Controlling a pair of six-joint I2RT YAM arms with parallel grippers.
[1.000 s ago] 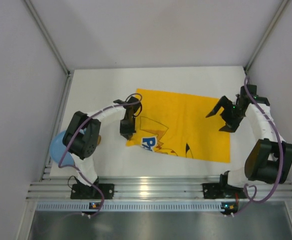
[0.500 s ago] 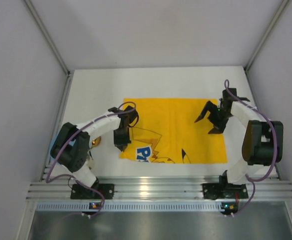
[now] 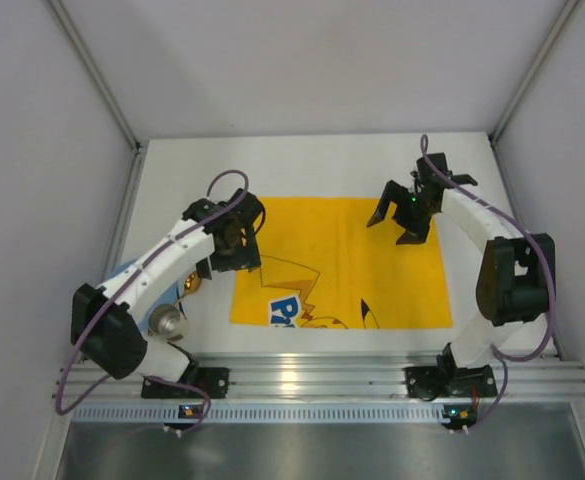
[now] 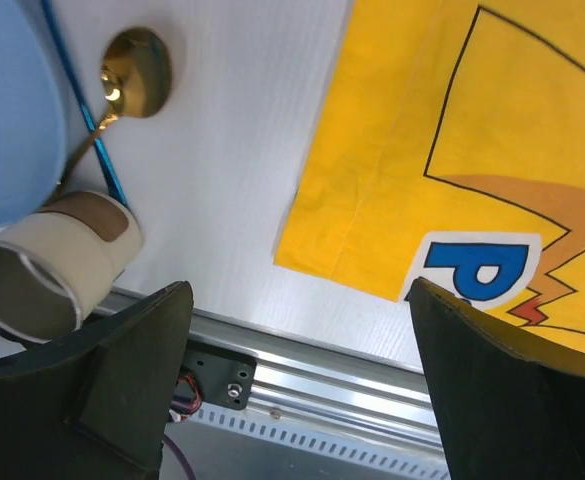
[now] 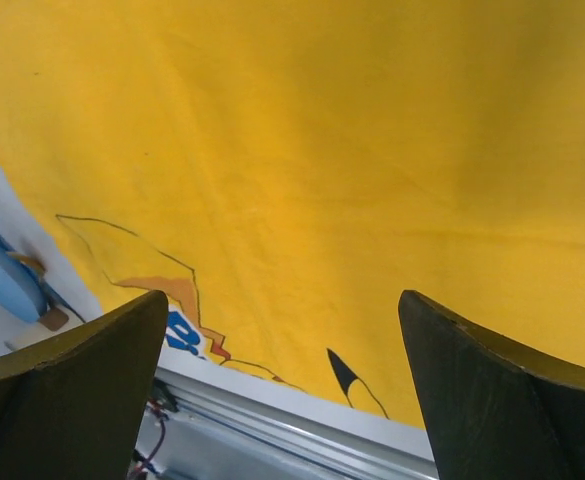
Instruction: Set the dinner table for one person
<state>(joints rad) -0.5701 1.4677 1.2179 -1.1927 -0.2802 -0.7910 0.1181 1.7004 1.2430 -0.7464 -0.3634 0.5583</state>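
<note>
The dinner table point(image 3: 302, 165) is a white tabletop with a yellow cartoon-printed placemat point(image 3: 342, 260) lying flat and square in its middle. My left gripper point(image 3: 236, 250) hovers over the mat's left edge, open and empty. In the left wrist view my left gripper point(image 4: 302, 400) has its jaws wide apart, with the mat's near left corner point(image 4: 317, 250) ahead of them. My right gripper point(image 3: 397, 222) hangs open over the mat's far right part. The right wrist view looks between the wide jaws of my right gripper point(image 5: 282, 400) onto the yellow cloth point(image 5: 322, 150).
Left of the mat lie a light blue plate point(image 4: 12, 120), a gold spoon point(image 4: 137, 70) and a paper cup point(image 4: 52, 270) standing upright. My left arm covers most of the plate point(image 3: 122, 272) from above. A ridged aluminium rail point(image 3: 302, 380) edges the near side; grey walls enclose the rest.
My left gripper has opened and let go of the placemat's left edge. The mat has shifted left and now lies square. My right gripper has moved left and farther back, still open.
</note>
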